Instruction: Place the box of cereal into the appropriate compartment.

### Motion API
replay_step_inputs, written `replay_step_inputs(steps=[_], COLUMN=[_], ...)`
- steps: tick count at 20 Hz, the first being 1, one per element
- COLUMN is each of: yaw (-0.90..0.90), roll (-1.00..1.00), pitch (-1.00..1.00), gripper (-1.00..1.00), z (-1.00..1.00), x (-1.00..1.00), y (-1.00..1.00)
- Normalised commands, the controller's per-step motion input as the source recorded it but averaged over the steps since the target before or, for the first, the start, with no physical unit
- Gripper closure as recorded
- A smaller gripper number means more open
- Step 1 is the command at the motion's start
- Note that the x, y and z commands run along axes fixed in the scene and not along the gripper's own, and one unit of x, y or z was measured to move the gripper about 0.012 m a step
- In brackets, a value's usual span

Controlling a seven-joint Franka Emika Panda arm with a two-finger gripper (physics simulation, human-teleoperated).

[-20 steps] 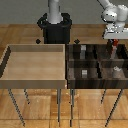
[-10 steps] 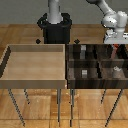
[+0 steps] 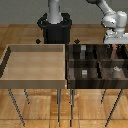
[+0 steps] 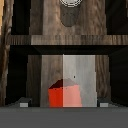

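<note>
Currently my gripper (image 3: 116, 44) hangs over the far compartments at the exterior view's right end of the dark divided tray (image 3: 95, 61), jaws open around the box of cereal (image 4: 64, 95) (red, seen end-on in the wrist view). I judge it is down low between the partitions. A light wooden bin (image 3: 35, 64) adjoins.

White arm (image 3: 106, 11) bent downward on the exterior view's right, wrist vertical, jaws seemingly open around something red.
</note>
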Motion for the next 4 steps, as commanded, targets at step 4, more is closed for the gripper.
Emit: replay_step_inputs(steps=[4], yaw=[0.00], roll=[0.00], pitch=[0.00], gripper=[-1.00], z=[0.00], x=[0.00], y=[0.00])
